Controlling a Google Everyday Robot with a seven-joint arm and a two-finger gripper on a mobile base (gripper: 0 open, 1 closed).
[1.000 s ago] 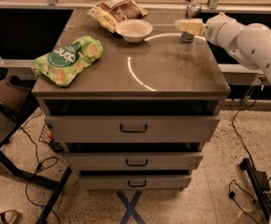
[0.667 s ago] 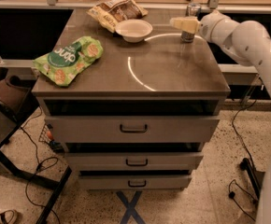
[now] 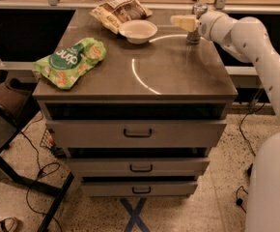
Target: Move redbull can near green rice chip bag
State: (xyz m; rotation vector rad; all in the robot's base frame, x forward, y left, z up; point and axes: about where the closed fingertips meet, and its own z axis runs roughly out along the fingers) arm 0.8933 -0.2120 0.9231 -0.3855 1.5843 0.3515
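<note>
Camera view: pincer (image 3: pixel 181 22) by redbull can (image 3: pixel 193 35), back table corner, grip unclear; white bowl (image 3: pixel 137 31) nr.

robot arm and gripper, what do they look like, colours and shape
The arm is smooth glossy white, built of rounded tubular segments; no cables show. The gripper, at the grey table's back right by the slim silver can, is pale cream.

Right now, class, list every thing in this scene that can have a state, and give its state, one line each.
redbull can: upright, at the back right.
green rice chip bag: lying flat, front left.
tan snack bag: lying at the back.
white bowl: upright, looks empty.
three drawers: all shut.
gripper: at the redbull can's upper part, off the surface.
</note>
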